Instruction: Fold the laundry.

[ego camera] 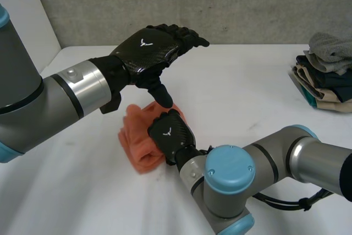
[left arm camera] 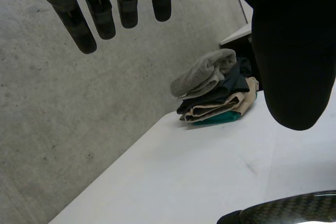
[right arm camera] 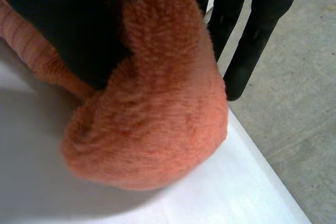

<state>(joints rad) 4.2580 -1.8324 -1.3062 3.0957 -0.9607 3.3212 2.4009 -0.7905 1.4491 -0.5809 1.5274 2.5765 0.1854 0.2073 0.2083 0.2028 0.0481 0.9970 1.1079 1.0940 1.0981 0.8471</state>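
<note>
Nearest, the right hand [ego camera: 170,135] grips the fuzzy orange cloth [ego camera: 138,148], fabric bunched inside its curled fingers on the white table [ego camera: 242,97]. Just beyond and above it, the left hand [ego camera: 149,50] hovers, fingers relaxed, holding nothing. Well past its fingertips sits a stack of folded clothes [ego camera: 324,72].

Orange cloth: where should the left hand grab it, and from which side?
Probably the bare left edge of the orange cloth, pinched from above on the left hand's own side. The right hand rests on its other part, and the cloth lies bunched in a low mound.
</note>
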